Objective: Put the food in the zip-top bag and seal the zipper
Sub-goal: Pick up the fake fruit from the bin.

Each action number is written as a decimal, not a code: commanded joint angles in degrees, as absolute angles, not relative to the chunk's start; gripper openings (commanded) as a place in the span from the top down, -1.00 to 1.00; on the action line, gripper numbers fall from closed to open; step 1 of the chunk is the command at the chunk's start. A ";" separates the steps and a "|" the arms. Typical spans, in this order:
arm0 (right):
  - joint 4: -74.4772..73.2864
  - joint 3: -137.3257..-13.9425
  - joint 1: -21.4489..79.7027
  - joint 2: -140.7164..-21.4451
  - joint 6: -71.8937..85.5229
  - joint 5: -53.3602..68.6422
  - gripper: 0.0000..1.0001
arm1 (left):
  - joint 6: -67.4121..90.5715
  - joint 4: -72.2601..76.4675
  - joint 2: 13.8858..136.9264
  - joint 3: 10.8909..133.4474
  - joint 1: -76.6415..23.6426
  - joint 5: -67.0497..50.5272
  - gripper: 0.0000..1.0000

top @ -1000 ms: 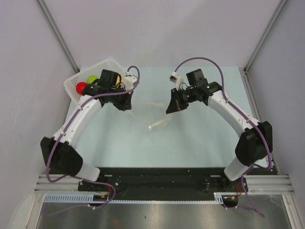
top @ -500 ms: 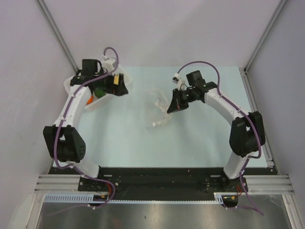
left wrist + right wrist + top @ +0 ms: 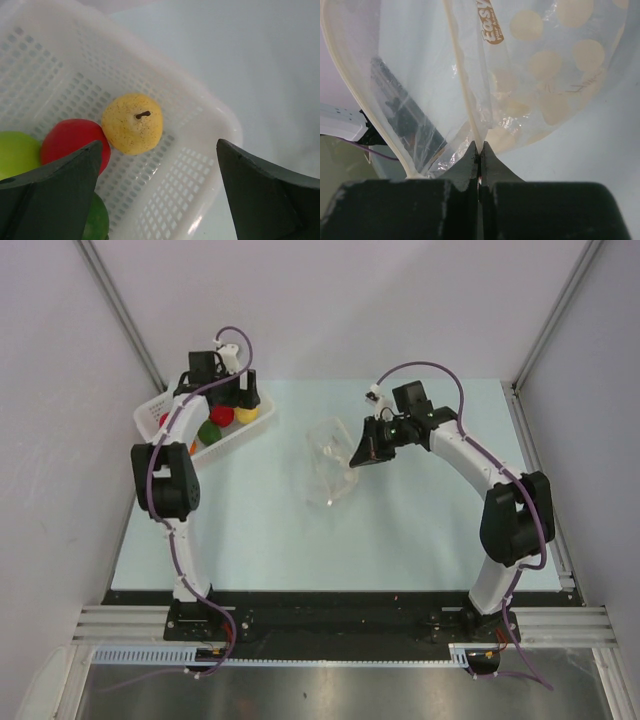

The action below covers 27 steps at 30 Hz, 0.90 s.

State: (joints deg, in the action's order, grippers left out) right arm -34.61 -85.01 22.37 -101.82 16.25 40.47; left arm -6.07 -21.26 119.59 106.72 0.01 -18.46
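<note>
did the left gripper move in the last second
Yes. The left gripper swung left and farther back, away from the zip-top bag, and now hangs open over the white basket.

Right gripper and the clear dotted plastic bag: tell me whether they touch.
Touching. Right wrist view: the right gripper pinches the clear dotted plastic bag at its edge, jaws shut.
</note>
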 commanded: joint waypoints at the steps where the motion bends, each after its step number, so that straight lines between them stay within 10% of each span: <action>1: -35.68 -89.74 23.99 -99.59 15.29 37.53 1.00 | -7.82 -16.44 123.83 112.31 -0.26 -17.67 -0.99; 27: -35.07 -96.59 24.52 -106.61 28.13 35.68 1.00 | -15.21 -32.08 137.29 122.87 -0.26 -18.89 -0.69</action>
State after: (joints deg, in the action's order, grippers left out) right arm -36.64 -93.25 24.16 -103.79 26.24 36.16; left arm -13.52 -29.98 137.69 121.62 -0.10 -16.19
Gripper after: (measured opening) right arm 0.010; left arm 0.895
